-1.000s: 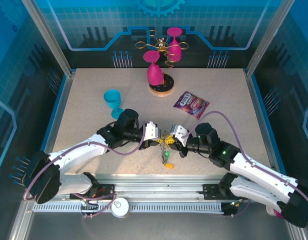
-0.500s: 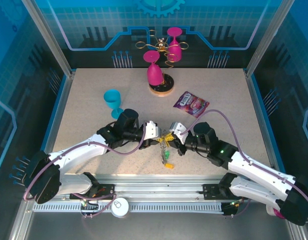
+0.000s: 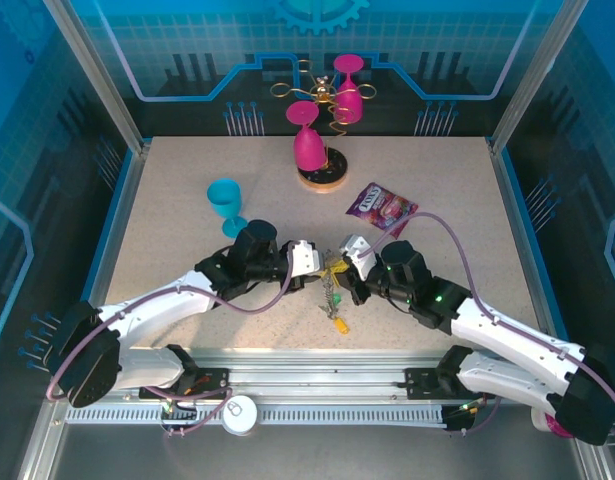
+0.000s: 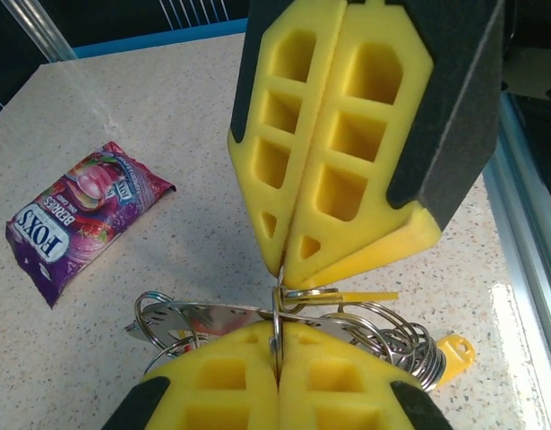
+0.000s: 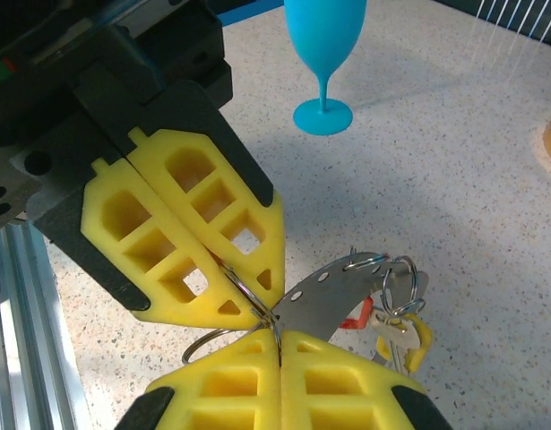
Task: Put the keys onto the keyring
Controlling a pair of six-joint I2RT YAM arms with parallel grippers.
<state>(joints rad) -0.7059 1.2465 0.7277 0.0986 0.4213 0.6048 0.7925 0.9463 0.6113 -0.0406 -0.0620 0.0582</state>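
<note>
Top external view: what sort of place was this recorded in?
Probably a staged robot test cell: speckled tabletop, blue printed wall panels on an aluminium frame, and props like the pink glasses and teal cup.

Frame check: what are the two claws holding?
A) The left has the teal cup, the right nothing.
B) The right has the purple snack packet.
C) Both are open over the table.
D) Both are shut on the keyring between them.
D: the left claw and the right claw meet tip to tip, each pinched shut on the keyring, while the teal cup stands apart, untouched.
</note>
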